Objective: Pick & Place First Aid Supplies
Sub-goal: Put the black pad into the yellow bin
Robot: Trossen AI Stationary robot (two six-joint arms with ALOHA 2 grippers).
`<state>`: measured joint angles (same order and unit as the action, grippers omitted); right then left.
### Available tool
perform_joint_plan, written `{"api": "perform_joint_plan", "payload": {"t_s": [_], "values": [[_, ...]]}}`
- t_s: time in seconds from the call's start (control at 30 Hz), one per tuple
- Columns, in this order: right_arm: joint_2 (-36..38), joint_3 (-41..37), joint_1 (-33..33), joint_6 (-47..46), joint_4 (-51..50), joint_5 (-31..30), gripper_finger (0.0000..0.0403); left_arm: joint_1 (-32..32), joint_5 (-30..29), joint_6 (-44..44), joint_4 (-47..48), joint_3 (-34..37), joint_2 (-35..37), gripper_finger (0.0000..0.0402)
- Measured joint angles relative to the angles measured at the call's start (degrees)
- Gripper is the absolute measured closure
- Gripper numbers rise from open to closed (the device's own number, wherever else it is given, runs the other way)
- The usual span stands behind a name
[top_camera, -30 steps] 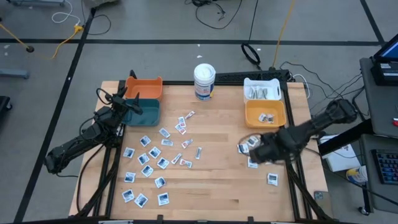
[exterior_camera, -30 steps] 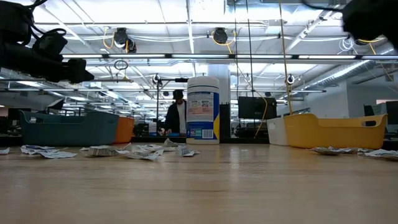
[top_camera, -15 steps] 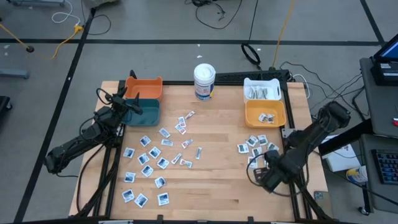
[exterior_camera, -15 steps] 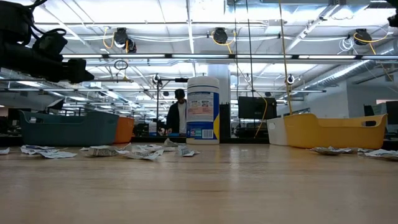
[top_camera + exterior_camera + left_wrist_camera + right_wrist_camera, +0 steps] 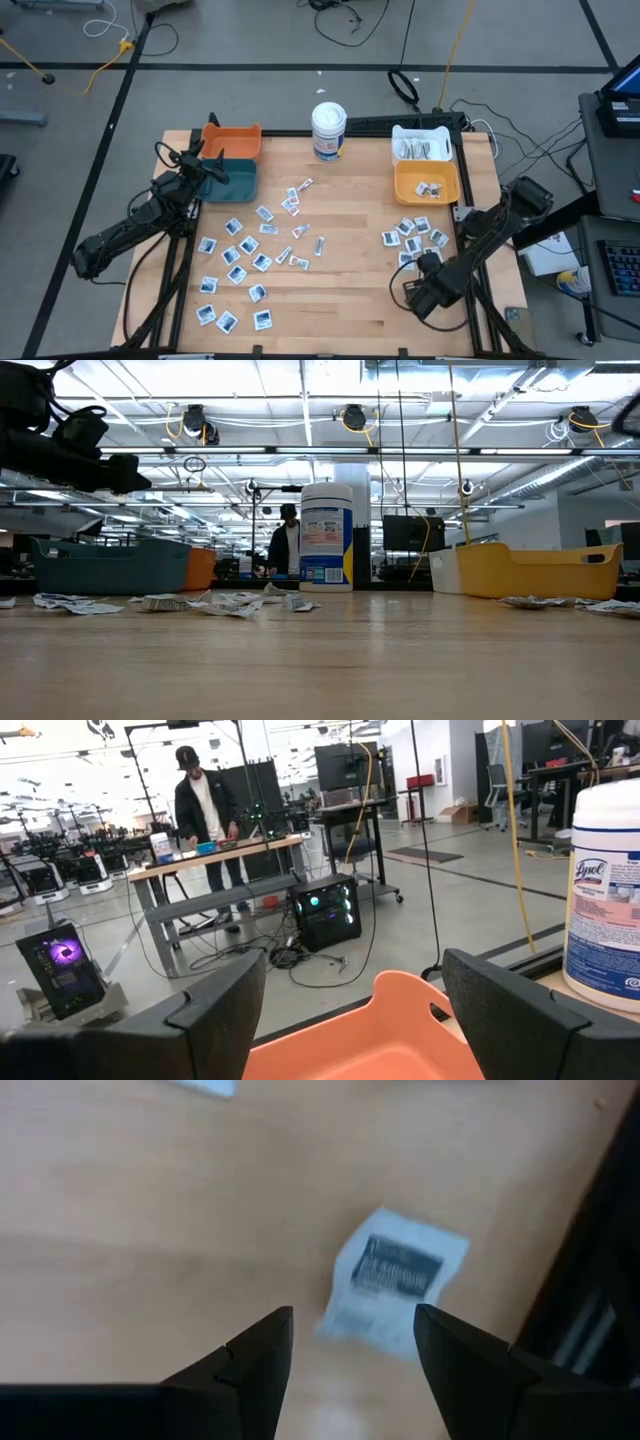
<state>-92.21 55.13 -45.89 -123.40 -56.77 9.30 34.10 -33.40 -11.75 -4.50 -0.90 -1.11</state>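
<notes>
The right gripper (image 5: 428, 296) hangs over the near right part of the pale wooden counter (image 5: 350, 270), its jaws half open and empty. Through the right wrist view, a single flat square white sachet with a dark printed label (image 5: 395, 1282) lies on the bare wood just ahead of the two dark fingers (image 5: 250, 1355), close to the counter's black edge frame (image 5: 590, 1270).

This sachet looks very light, thin and limp, probably foil or paper with a slick face. It lies flush on the wood, so there is little height to pinch; a grip likely works best by coming straight down with the jaws straddling the packet and closing across its short width, or by catching one slightly lifted edge. Squeezing hard should do no harm, but a shallow approach may just push it along the counter or off the nearby edge.

More small white-and-blue packets (image 5: 412, 235) are scattered near the yellow plastic bin (image 5: 427, 184), and many others (image 5: 240, 262) lie across the left half. The left gripper (image 5: 205, 160) waits above the orange bin (image 5: 380, 1040), jaws wide apart and holding nothing.
</notes>
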Motion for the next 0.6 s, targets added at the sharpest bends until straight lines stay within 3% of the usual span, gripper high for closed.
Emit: {"api": "perform_joint_plan", "payload": {"t_s": [0.3,0.6], "values": [[0.18,-6.73,0.04,-2.19,8.11,3.01,0.0217,0.00,-0.01,0.00,0.01,0.00,-0.01,0.0094],[0.81,-7.47,-0.09,-2.67,12.63,2.91,0.0387,-0.01,0.01,0.00,0.01,0.01,-0.01,0.0094]]}}
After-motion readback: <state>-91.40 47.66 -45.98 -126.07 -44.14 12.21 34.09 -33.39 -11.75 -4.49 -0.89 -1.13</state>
